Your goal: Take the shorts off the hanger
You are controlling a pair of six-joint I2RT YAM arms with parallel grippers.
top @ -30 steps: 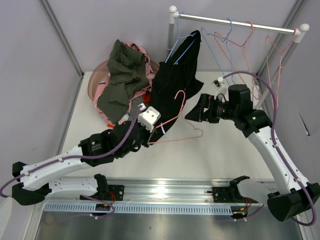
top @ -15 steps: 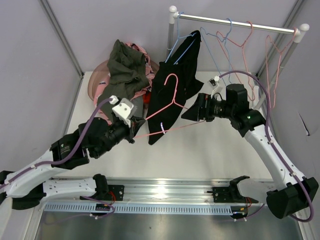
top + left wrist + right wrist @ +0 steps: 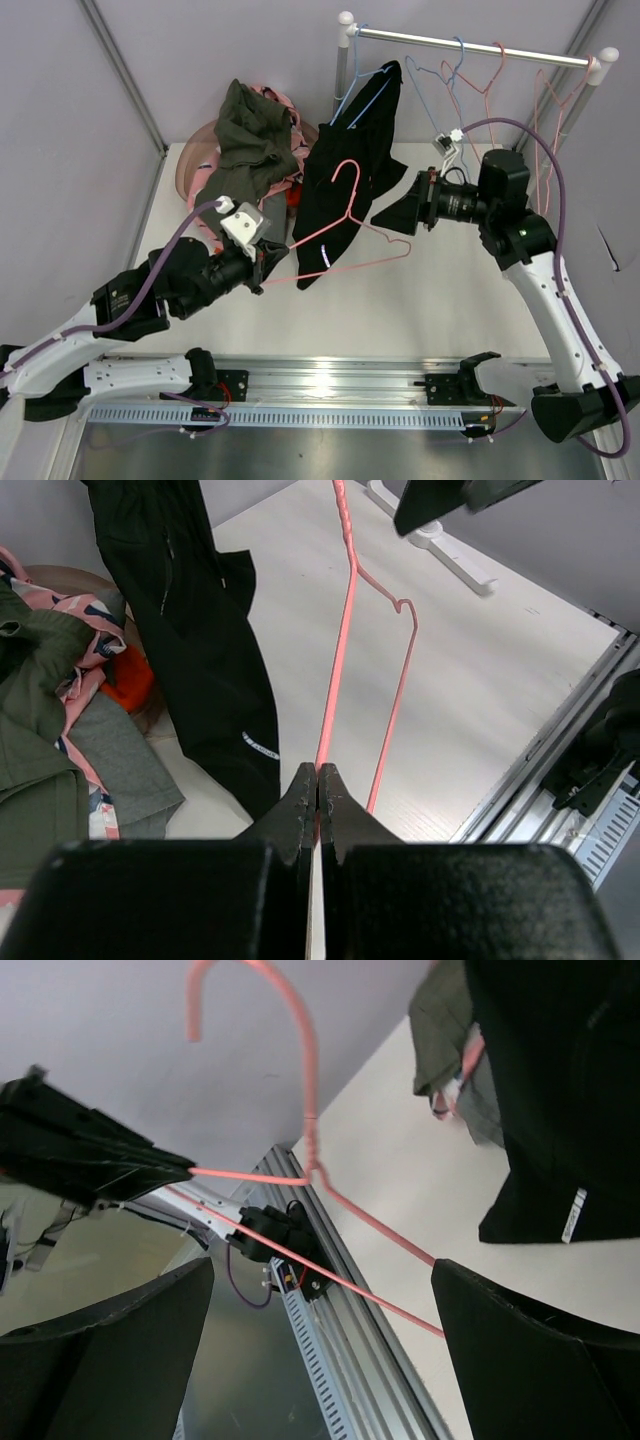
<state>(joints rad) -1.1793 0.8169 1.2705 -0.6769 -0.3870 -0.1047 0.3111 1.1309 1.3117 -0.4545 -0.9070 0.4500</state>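
Left pincer (image 3: pixel 317 780) clamped tight on pink hanger (image 3: pixel 339 660); rt pincer (image 3: pixel 320 1270) wide open.

White table (image 3: pixel 440 300), seen from above; at its far left corner, a round brown tray (image 3: pixel 188 170) carrying heaped shorts (image 3: pixel 250 140), olive uppermost, pink-patterned and orange beneath; far right, the white foot (image 3: pixel 445 555) of the clothes rack (image 3: pixel 470 45); along the near edge, a metal rail (image 3: pixel 330 385).
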